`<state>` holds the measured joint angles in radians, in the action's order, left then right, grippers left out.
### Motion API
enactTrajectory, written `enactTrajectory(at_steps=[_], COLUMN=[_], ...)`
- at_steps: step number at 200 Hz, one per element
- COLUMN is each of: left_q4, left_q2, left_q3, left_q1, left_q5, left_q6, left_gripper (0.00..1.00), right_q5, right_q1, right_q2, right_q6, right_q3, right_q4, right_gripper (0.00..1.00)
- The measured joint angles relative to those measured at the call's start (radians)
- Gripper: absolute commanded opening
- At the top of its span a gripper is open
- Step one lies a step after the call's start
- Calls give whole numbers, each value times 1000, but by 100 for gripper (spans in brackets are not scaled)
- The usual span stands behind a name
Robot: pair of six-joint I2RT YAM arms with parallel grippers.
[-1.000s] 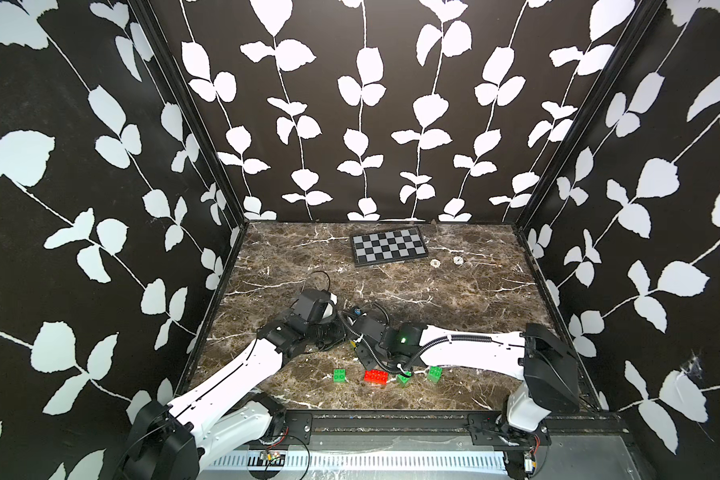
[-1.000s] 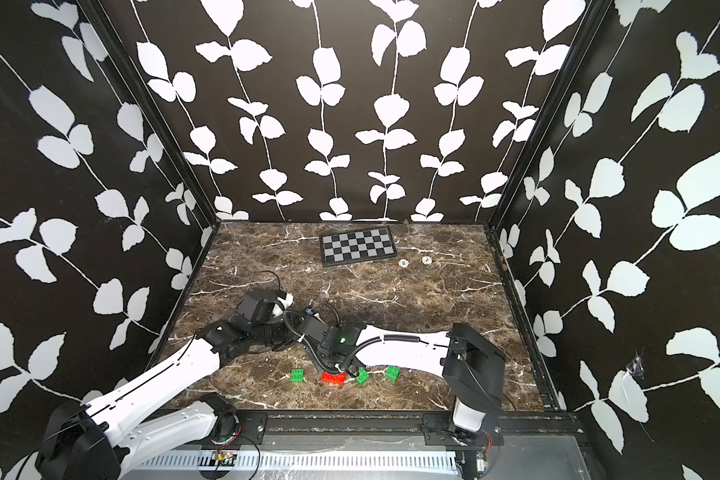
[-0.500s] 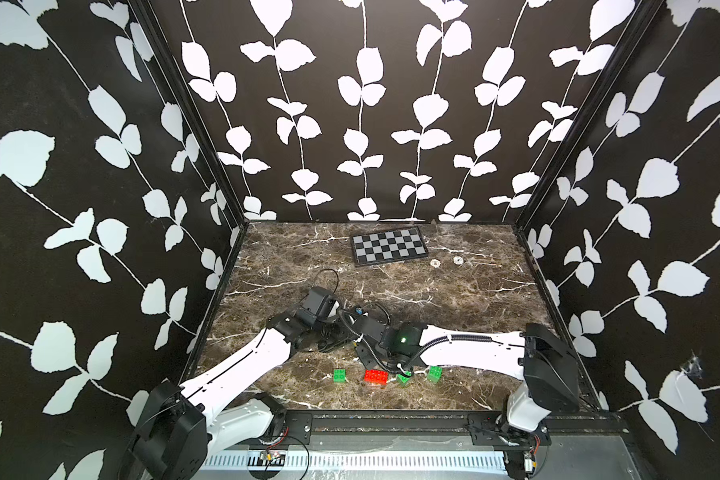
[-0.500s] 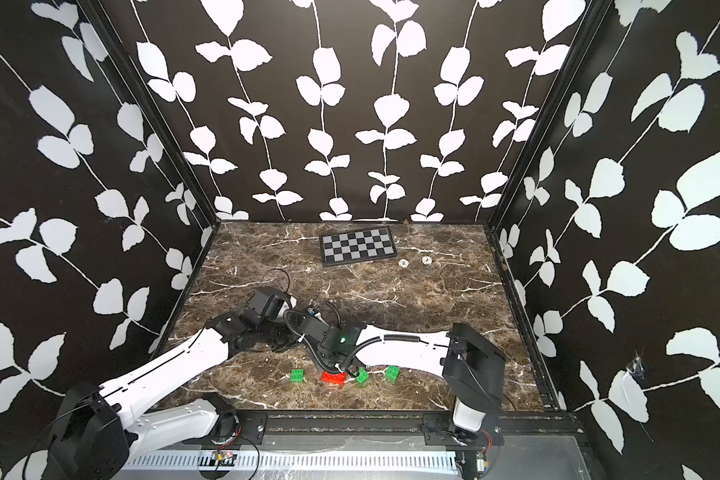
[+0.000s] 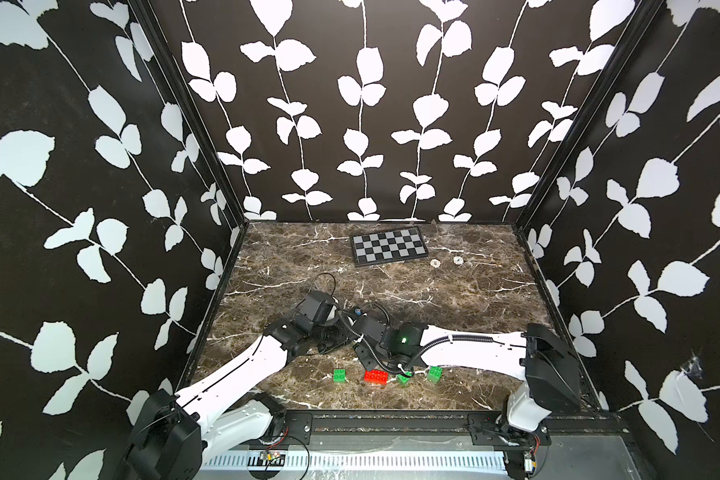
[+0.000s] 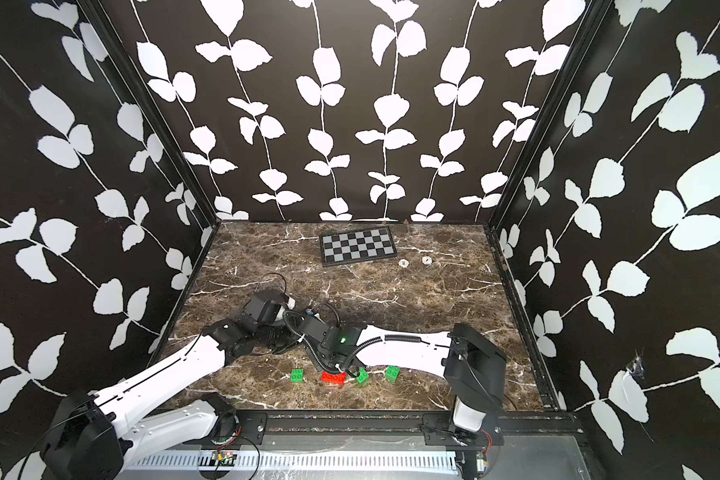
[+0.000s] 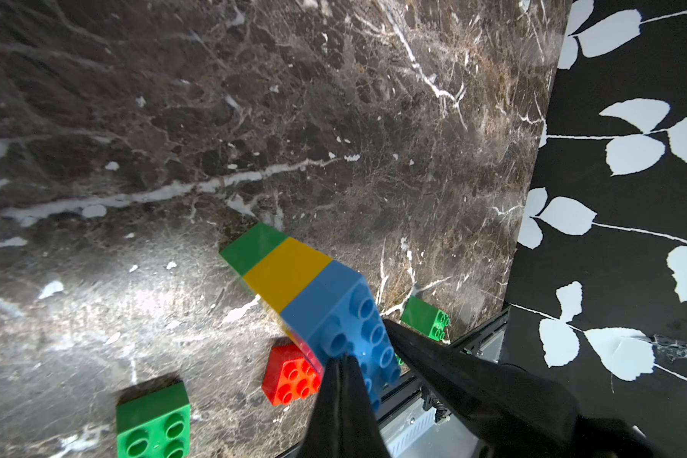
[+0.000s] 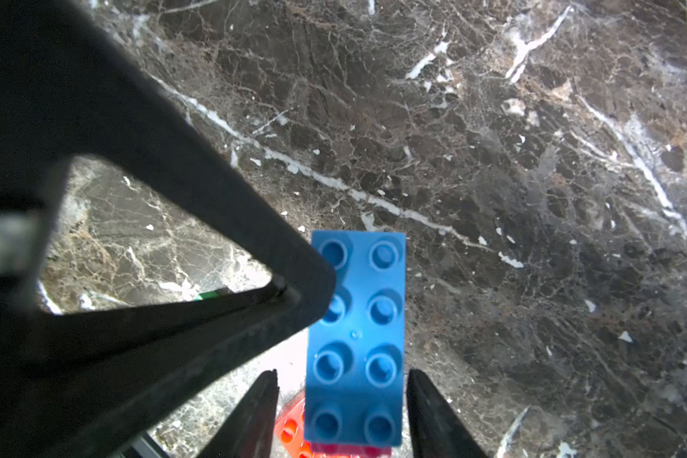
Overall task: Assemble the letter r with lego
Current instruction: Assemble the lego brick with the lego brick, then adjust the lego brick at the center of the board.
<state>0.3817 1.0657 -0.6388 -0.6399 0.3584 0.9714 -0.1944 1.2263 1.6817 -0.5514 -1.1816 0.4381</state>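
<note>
My right pincer [image 8: 342, 374] stands parted astride the blue brick [image 8: 355, 317], clear gap one side (so nothing gripped). My left pincer [image 7: 363, 340], closed, leans on its studs, likely steadying the blue-yellow-green stack [image 7: 290, 273] beside the red brick [image 7: 290, 376].

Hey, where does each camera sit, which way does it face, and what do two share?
Both top views: high at the front, facing down toward the back wall; left arm and right arm reach over the table.
Left wrist: looks along the left tool at the blue brick it touches; only its fingers show.
Right wrist: looks down past the open right tool onto that brick's studs; the left tool intrudes.
Both wrist views share the blue brick and red brick.
</note>
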Motion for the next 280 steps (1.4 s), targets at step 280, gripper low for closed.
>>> enactTrajectory(at_steps=[280], left_q4=[78], left_q2=[-32], left_q3=[-158], left_q1=[-1], left_q5=[-83], left_q6=[-35], left_gripper=[12], right_q5=[107], right_q1=[-75], right_q2=[-156], right_q6=[-48], right_q3=[76], right_q4=[24], right_gripper=[61])
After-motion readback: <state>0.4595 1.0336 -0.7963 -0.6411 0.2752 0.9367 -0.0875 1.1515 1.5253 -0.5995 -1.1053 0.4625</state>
